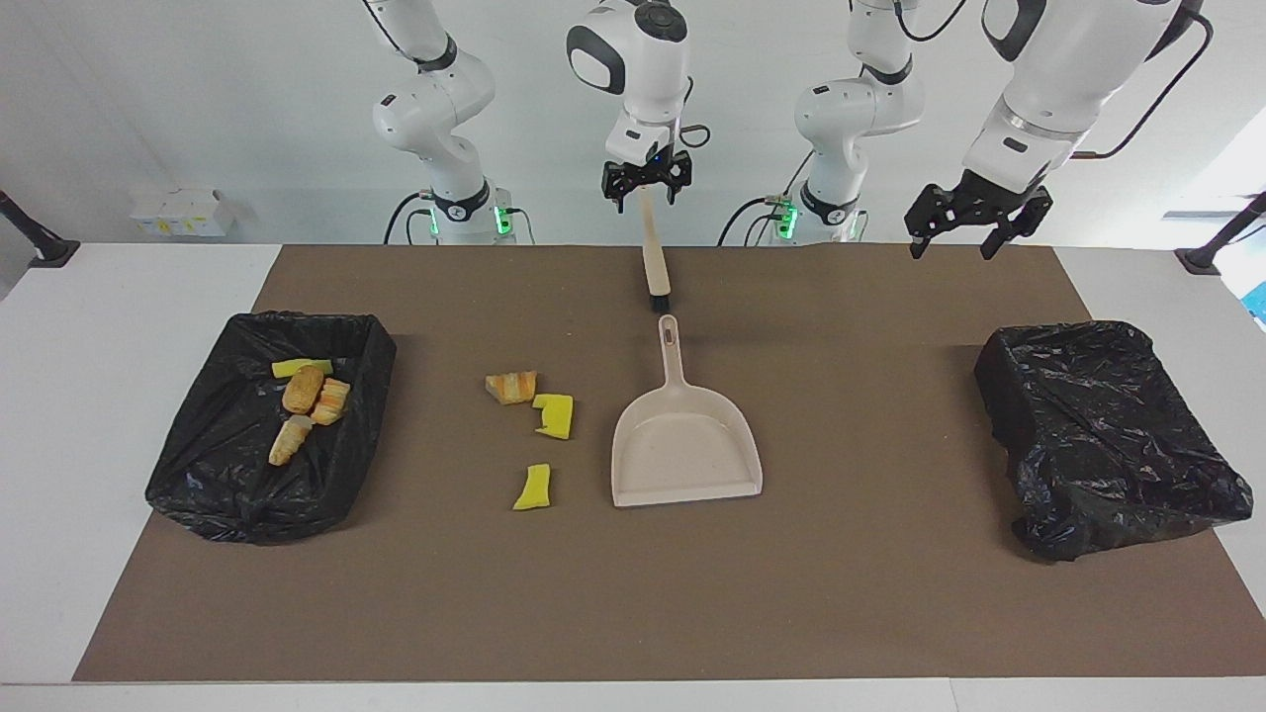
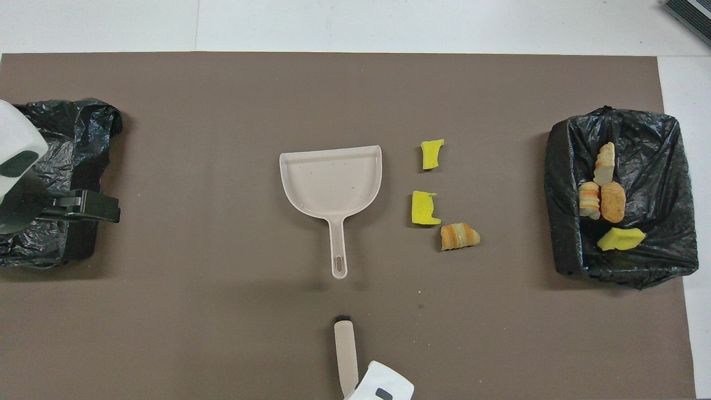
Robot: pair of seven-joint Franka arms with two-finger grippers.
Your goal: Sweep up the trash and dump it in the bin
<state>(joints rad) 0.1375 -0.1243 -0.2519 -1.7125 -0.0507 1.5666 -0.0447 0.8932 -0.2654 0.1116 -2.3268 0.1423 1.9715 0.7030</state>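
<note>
Clock bearings are read from above, with 12 o'clock pointing away from the robots and the dustpan at the middle of the dial.

The white bench (image 1: 148, 297) carries a brown mat (image 1: 633, 593) that covers most of it. Two black-lined bins sit on the mat. The bin at the left arm's end (image 1: 1108, 435) lies at 9 o'clock, and the bin at the right arm's end (image 1: 198, 494) at 3 o'clock.

The left end effector (image 1: 949, 245) hangs high over the left arm's end of the mat, near that bin. Its fingers are spread apart with nothing between them, and they touch nothing. The right end effector (image 1: 645, 190) is raised at 6 o'clock, over the robots' edge of the mat. It is open and empty above the handle of a beige brush (image 1: 653, 259). The brush lies on the mat with its black bristles toward the dustpan, close to the tip of the dustpan's handle.

The beige dustpan (image 1: 682, 455) lies flat mid-mat, with its handle toward 6 o'clock and its mouth toward 12. Its pan holds nothing.

The trash is in two groups. Four pieces (image 1: 307, 396) lie inside the bin at the right arm's end: three tan-orange lumps and one yellow bit. Three pieces lie loose on the mat at 3 o'clock, between dustpan and bin. They are a bread-like lump (image 1: 511, 387) nearest the robots, a yellow sponge bit (image 1: 554, 415) just beside it, and another yellow bit (image 1: 533, 488) farther out.
</note>
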